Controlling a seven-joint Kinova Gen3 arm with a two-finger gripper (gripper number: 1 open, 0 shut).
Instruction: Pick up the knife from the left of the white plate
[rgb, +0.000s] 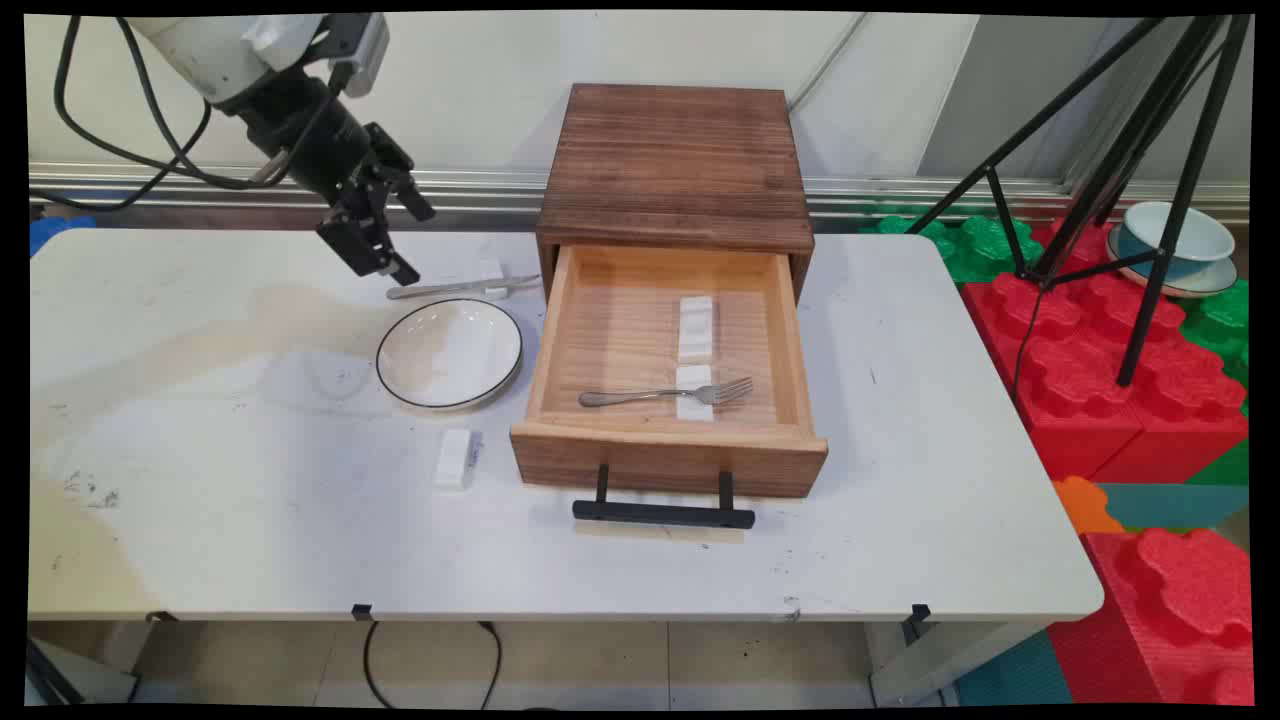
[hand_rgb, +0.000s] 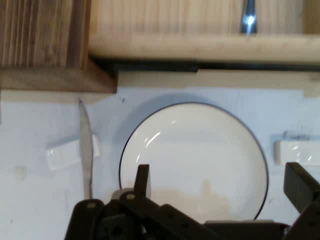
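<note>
White tabletop (rgb: 250, 520) fills most of the main view, with a pale wall behind it and red and green foam blocks (rgb: 1100, 380) on the floor at three o'clock, where a black tripod (rgb: 1150, 200) stands beside stacked bowls (rgb: 1170, 250). No brand, label or writing can be read on anything in view. At the table's centre sits a dark wooden box (rgb: 675, 165) with its light wood drawer (rgb: 665, 450) pulled out toward six o'clock; a fork (rgb: 665, 394) lies across a white block (rgb: 694, 392) inside, with another white block (rgb: 696, 326) beyond it at twelve o'clock. At nine o'clock from the drawer rests a white, dark-rimmed plate (rgb: 450, 352), bare. A knife (rgb: 462, 288) lies across a small white rest at the plate's twelve o'clock, and a white block (rgb: 454, 458) lies at its six o'clock. The gripper (rgb: 385, 240) hangs in the air above the plate's far left edge, fingers (hand_rgb: 142, 180) spread apart and holding nothing.
</note>
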